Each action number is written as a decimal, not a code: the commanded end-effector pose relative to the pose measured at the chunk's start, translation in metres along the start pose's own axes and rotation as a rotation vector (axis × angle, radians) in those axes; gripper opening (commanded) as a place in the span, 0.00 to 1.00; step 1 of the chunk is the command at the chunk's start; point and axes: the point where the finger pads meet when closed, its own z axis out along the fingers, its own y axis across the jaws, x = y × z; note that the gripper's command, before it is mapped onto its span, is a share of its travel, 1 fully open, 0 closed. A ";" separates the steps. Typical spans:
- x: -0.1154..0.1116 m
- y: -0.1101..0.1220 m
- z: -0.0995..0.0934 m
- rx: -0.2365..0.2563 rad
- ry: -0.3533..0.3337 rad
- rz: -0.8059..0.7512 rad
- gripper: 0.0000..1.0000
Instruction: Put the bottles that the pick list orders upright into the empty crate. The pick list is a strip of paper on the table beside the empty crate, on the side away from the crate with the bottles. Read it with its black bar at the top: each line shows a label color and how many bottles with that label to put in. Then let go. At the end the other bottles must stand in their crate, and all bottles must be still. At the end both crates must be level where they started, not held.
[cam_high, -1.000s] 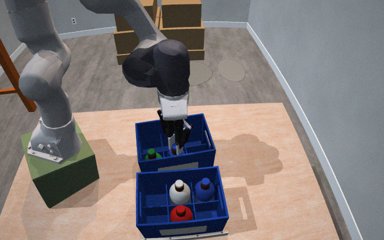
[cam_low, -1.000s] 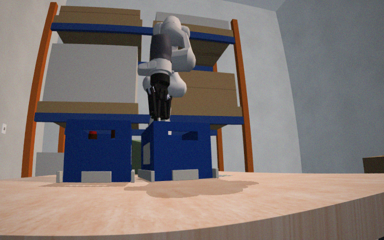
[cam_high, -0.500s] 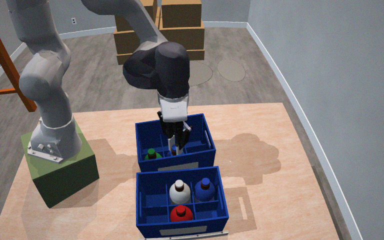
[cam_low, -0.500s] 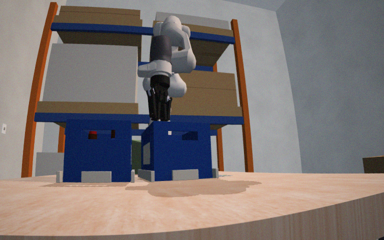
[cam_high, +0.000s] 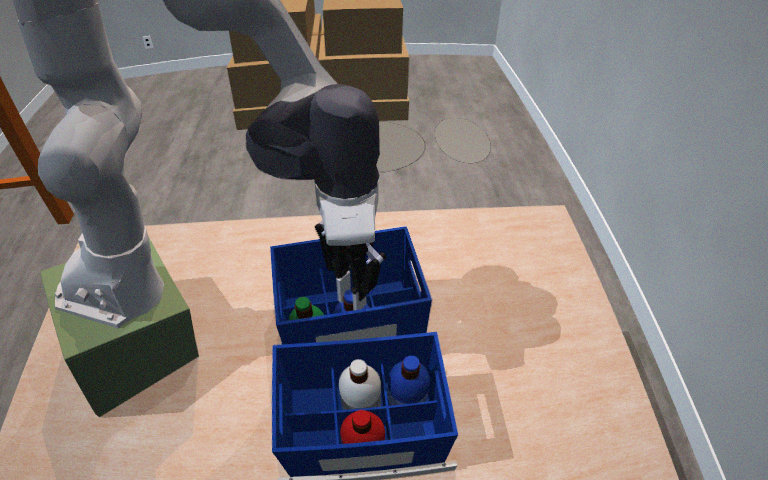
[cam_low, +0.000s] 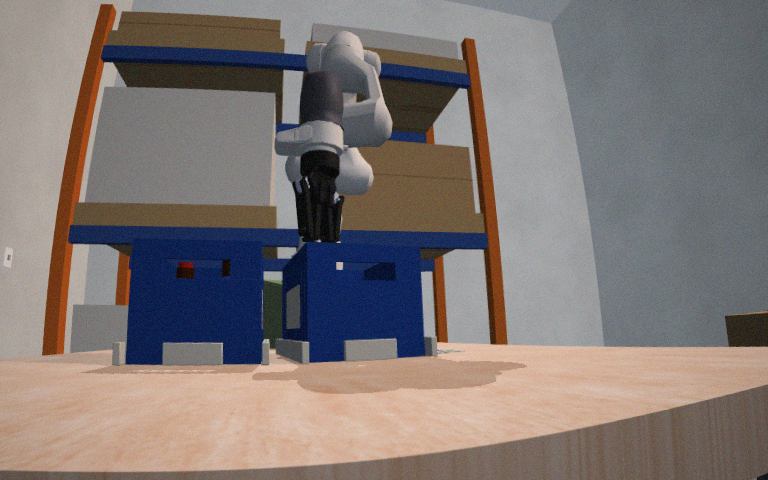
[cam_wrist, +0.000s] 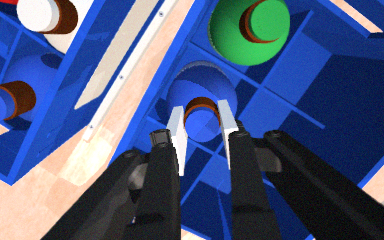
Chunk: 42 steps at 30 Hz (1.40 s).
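Observation:
My gripper (cam_high: 351, 294) (cam_low: 320, 241) (cam_wrist: 202, 118) points down into the far crate (cam_high: 412, 323) (cam_low: 334, 319). It is shut on the cap and neck of a blue bottle (cam_high: 348, 296) (cam_wrist: 202, 82), upright in a front middle compartment; whether its base touches the floor is hidden. A green bottle (cam_high: 304, 303) (cam_wrist: 270, 21) stands in the neighbouring compartment. The near crate (cam_high: 433, 451) (cam_low: 195, 311) holds a white bottle (cam_high: 359, 387) (cam_wrist: 37, 15), another blue bottle (cam_high: 410, 382) (cam_wrist: 37, 80) and a red bottle (cam_high: 362, 433). A scrap of the pick list (cam_low: 451, 351) shows behind the far crate, unreadable.
The crates stand close together, with dividers inside. Low grey strips (cam_low: 192, 353) (cam_low: 369, 349) edge them on the table (cam_high: 538, 243). The green pedestal (cam_high: 133, 362) carries the arm's base at the left. Shelving and boxes are beyond the table.

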 end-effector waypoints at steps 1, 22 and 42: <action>-0.003 -0.004 -0.002 0.009 -0.007 -0.003 0.00; -0.003 -0.004 -0.002 0.009 -0.007 -0.003 0.00; -0.003 -0.004 0.000 0.009 -0.007 -0.003 0.38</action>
